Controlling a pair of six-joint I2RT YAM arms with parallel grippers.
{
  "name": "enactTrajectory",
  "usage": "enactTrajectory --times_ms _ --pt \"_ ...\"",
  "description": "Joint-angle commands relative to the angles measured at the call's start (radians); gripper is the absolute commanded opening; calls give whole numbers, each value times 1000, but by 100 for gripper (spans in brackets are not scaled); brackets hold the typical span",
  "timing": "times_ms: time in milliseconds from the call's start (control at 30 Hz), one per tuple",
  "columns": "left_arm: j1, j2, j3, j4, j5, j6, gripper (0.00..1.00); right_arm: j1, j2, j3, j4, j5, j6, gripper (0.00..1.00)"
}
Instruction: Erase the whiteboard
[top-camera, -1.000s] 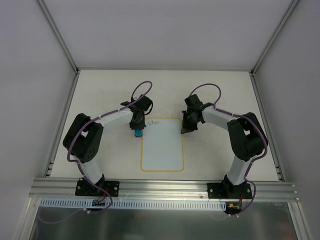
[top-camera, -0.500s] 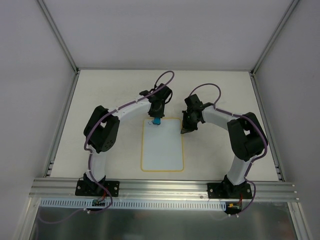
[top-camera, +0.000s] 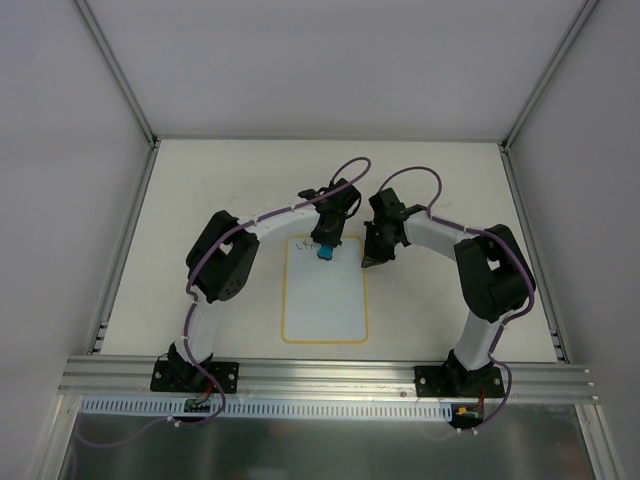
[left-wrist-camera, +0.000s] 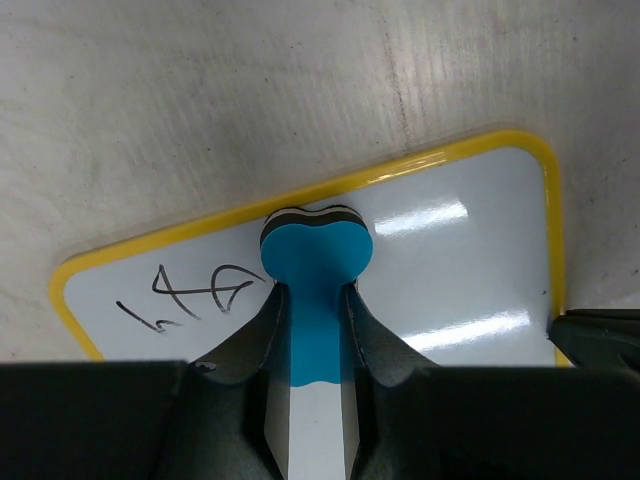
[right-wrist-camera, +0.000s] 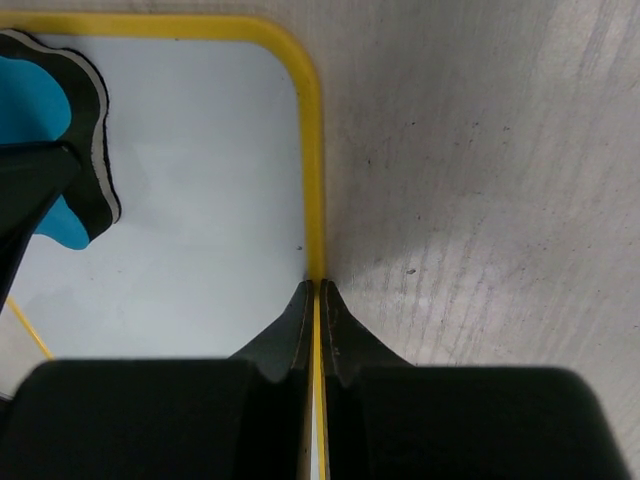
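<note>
– Well, where is the board on that table (top-camera: 200, 200)?

– The whiteboard (top-camera: 325, 300) lies flat in the middle, between the 2 arms. Its long axis runs near to far, and its short edges face the arm bases and the far wall.

– And the hands?

– The left gripper (left-wrist-camera: 312, 300) reaches over the board's far end, its 2 fingers clamped on the waist of a blue eraser (left-wrist-camera: 316, 260). The eraser's dark felt end sits against the board face just inside the far edge, about halfway across.

– The other one?

– The right gripper (right-wrist-camera: 318, 290) has its jaws pressed together with nothing between them. Its tips point down at the yellow border (right-wrist-camera: 313, 150) on the board's right edge, near the far right corner. I cannot tell whether they bear on it.

– Any writing?

– A dark scribble (left-wrist-camera: 200, 300) sits in the far left corner, just left of the eraser and not touching it.
</note>
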Motion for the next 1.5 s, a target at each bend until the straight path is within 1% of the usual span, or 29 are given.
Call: enactTrajectory --times_ms 0,200,367,433,533,600,667,800,967,1133,1233,1367,1467 --pt "45 -10 -56 -72 -54 3 0 -6 39 -19 -128 109 -31 0" --pt "106 -88 -174 -119 -122 -16 0 -6 31 -19 -139 132 -38 0" --pt "197 -140 -253 -122 -146 -33 0 -6 43 -20 -136 126 -35 0" --pt "215 -155 -277 -120 -155 -37 0 -6 45 -19 -136 129 -35 0" --pt "232 -171 -291 -120 -134 -48 0 -6 47 -14 -136 131 -34 0" --pt "228 -178 -287 -116 -93 -53 0 -6 51 -11 -136 127 -34 0" --pt "216 -186 -276 -116 -82 -56 0 -6 54 -9 -136 124 -35 0" --pt "156 -243 -241 -111 -94 -68 0 -6 56 -11 -135 121 -38 0" --pt "56 -284 -184 -108 -116 -97 0 -6 56 -11 -135 118 -40 0" --pt "-14 -234 -115 -102 -15 -144 0 -6 59 -9 -133 111 -38 0" --pt "-70 -169 -69 -103 4 -152 0 -6 63 -8 -133 103 -35 0" --pt "-96 -119 -59 -102 32 -198 0 -6 63 -6 -132 104 -31 0" --pt "-99 -103 -89 -100 33 -233 0 -7 65 -12 -130 98 -23 0"
